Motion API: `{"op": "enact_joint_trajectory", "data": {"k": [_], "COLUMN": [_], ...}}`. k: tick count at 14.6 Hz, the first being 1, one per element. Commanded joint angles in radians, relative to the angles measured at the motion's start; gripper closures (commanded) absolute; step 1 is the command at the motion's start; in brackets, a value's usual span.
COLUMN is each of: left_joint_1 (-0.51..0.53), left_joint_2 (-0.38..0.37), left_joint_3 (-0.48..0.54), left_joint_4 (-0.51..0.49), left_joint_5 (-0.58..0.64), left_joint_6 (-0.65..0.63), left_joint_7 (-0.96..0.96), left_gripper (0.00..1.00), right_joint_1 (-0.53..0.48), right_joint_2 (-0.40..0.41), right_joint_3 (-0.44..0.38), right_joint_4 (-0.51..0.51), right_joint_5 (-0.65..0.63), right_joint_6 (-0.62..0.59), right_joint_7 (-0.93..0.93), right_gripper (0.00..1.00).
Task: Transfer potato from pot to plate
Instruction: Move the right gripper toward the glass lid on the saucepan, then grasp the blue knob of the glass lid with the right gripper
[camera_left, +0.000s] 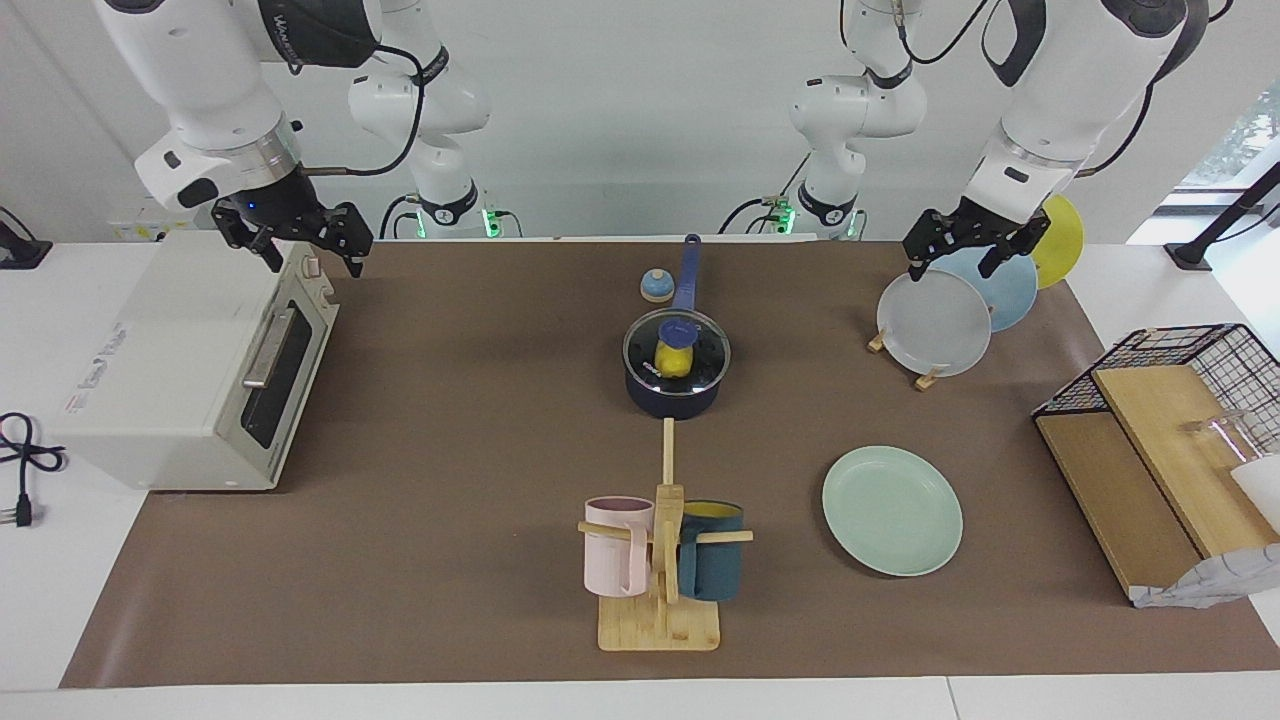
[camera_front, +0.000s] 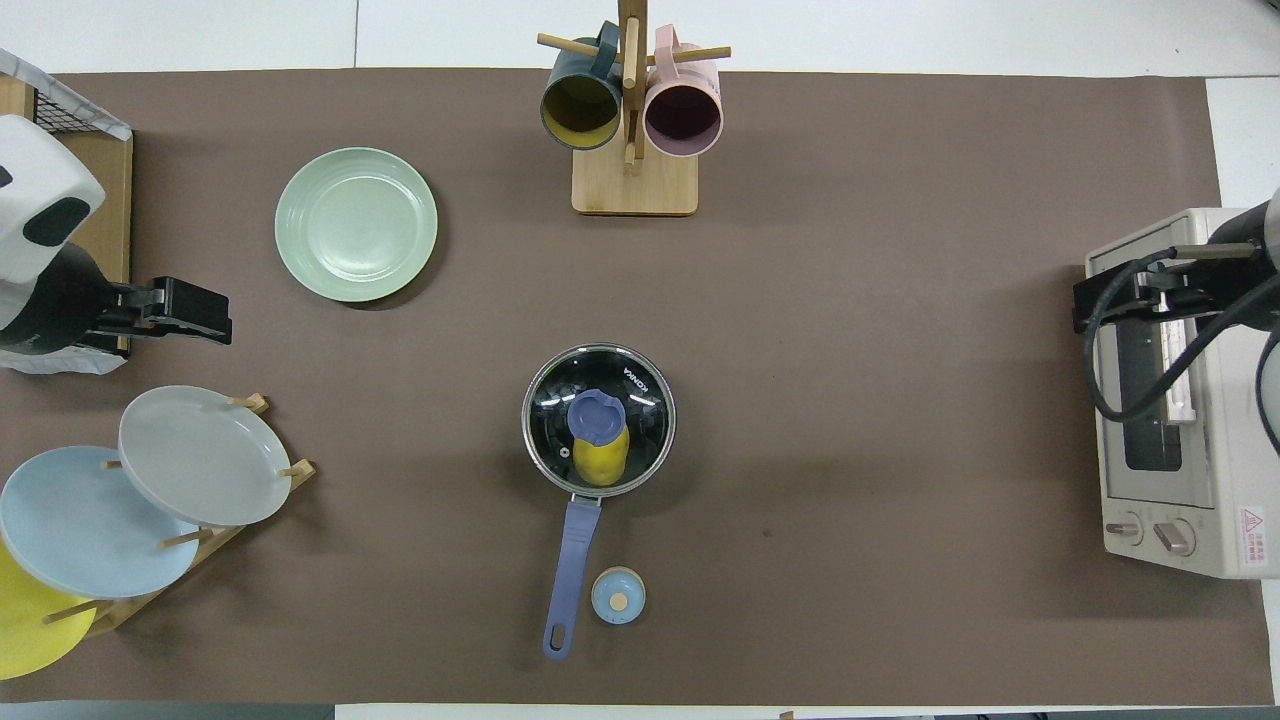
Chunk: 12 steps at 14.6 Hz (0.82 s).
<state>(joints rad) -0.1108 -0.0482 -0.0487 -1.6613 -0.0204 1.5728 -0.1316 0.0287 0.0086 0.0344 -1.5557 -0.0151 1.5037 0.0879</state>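
My right claw (camera_left: 300, 240) hangs over the oven (camera_left: 190, 370), fingers apart and empty. My left claw (camera_left: 968, 248), also open, waits above the plate rack (camera_left: 925, 375). Between them the potato (camera_left: 674, 360) sits in the lidded pot (camera_left: 676, 385); the plate (camera_left: 892, 510) lies bare, off to one side of my left claw.

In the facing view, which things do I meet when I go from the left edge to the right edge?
Toaster oven → pink mug → pot with the potato under its glass lid → green plate → wire basket.
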Motion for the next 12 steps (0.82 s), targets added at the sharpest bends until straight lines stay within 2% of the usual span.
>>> {"op": "enact_joint_trajectory", "data": {"k": [1,5,10,12], "left_joint_1": [0.005,0.002,0.014,0.014], "left_joint_2": [-0.010,-0.010,-0.010,-0.010], "left_joint_3": [-0.005,-0.005,-0.005,-0.005], "left_joint_4": [-0.005,-0.006,-0.008,-0.008], "left_joint_5": [0.014,0.014,0.011,0.011], "left_joint_6": [-0.011,0.001,0.001,0.006], "left_joint_7": [0.007,-0.002,0.010,0.010], "left_gripper": [0.00,0.00,0.00,0.00], "right_joint_1": [0.023,0.227,0.491,0.543], "right_joint_2": [-0.013,0.019,0.171,0.233], "right_joint_3": [0.012,0.012,0.012,0.013], "right_joint_4": [-0.024,-0.021,0.005,0.003], "right_joint_5": [0.073,0.075,0.037,0.007], "right_joint_6": [0.064,0.124,0.280,0.355], "right_joint_7": [-0.007,0.175,0.435,0.502], "right_gripper": [0.00,0.00,0.00,0.00]}}
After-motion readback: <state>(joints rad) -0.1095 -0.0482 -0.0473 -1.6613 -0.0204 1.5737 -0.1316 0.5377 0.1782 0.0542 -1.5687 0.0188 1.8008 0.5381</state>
